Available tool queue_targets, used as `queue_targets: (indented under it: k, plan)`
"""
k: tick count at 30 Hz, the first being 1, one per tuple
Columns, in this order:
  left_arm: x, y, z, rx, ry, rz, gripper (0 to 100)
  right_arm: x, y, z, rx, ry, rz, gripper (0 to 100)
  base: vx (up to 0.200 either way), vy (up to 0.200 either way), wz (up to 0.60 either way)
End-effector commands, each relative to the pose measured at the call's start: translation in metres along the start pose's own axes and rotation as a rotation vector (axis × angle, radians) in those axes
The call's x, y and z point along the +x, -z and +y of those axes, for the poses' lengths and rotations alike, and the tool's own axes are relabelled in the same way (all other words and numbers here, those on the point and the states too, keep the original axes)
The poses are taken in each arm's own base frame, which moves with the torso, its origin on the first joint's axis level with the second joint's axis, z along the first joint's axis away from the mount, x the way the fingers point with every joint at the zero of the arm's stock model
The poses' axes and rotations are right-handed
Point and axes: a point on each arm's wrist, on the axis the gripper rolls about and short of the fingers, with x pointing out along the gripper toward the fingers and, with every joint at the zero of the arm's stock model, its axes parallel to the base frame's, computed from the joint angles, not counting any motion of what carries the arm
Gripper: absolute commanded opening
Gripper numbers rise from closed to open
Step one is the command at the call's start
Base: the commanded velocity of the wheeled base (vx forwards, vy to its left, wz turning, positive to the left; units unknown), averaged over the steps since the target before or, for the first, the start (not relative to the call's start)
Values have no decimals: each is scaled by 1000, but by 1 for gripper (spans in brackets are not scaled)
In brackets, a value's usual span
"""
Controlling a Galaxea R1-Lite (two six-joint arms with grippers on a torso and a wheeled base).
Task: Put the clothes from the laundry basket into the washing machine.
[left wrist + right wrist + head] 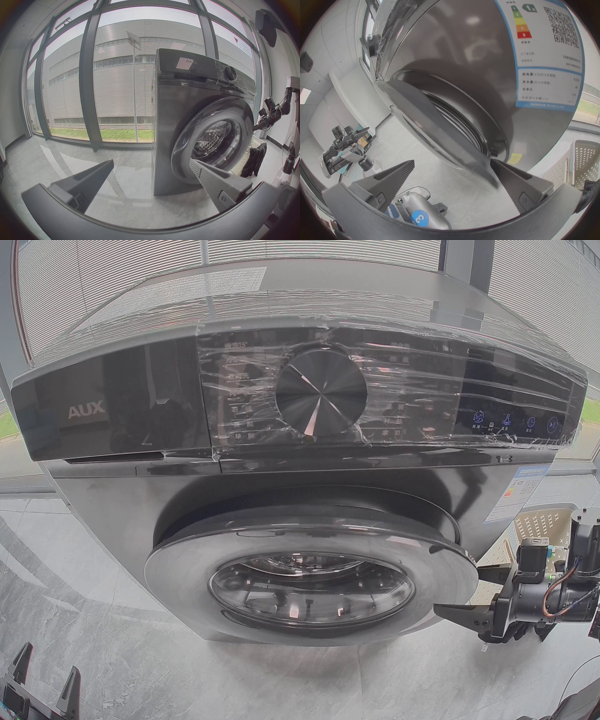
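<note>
Right pincer (458,590) spread about the rim of the door (187,565), ajar, on the washing machine (112,509)
Dark clothes (254,156) drape the laundry basket (544,524) on the floor (94,627) at the machine's right; soft, limp, light; probably best pinched at a bunched fold; left pincer (50,657) spread, low.

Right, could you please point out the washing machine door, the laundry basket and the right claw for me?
washing machine door (311,590), head view, on the round glass window.
laundry basket (542,522), head view, on its perforated wall.
right claw (457,590), head view, midway between its fingertips.
</note>
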Motion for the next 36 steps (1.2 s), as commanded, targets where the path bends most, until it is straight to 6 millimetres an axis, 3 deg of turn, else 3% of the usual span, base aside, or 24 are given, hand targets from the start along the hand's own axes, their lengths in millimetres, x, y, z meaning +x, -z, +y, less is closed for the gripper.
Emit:
queue_targets:
  k: [1, 9, 12, 17, 28, 36]
  plan:
    - [0, 5, 0, 0, -2, 1, 100, -12, 6, 5, -13, -2, -9, 100, 0, 0, 0]
    - [0, 5, 0, -3, 0, 1, 100, -15, 0, 3, -18, 11, -46, 100, -50, 0, 0]
    - [0, 5, 0, -2, 0, 1, 100, -3, -6, -1, -12, 13, -33, 100, -200, 0, 0]
    - [0, 5, 0, 0, 0, 0, 100, 6, -1, -2, -3, 3, 11, 100, -40, 0, 0]
    - [0, 5, 0, 0, 0, 1, 100, -15, 7, 5, -13, 3, -18, 100, 0, 0, 0]
    - [0, 5, 0, -3, 1, 1, 100, 4, 1, -3, 2, 8, 14, 100, -125, 0, 0]
